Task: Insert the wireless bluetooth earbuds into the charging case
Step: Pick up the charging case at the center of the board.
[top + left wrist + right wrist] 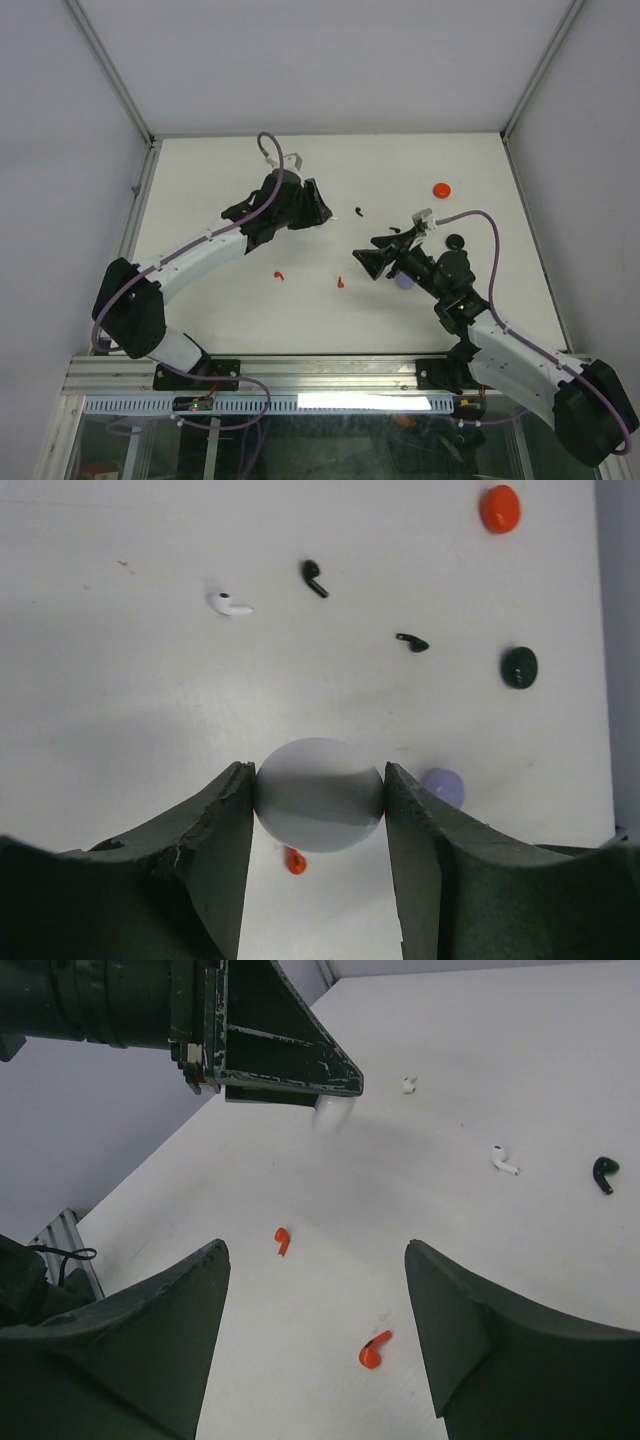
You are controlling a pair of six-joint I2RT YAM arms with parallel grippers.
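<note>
My left gripper (318, 780) is shut on a round white charging case (318, 798), held above the table; in the top view it (308, 208) hangs over the back middle. My right gripper (315, 1260) stands open above two red earbuds (282, 1241) (374, 1350), with nothing between its fingers. On the table lie a white earbud (228, 603) and two black earbuds (314, 577) (412, 642). Another small white bud (408, 1084) lies farther back in the right wrist view. The red earbuds (279, 274) (341, 282) lie near the table's middle front.
A red round case (442, 189), a black round case (456, 241) and a lilac round case (404, 282) sit on the right half of the table, the lilac one partly under my right arm. Grey walls enclose the table on three sides.
</note>
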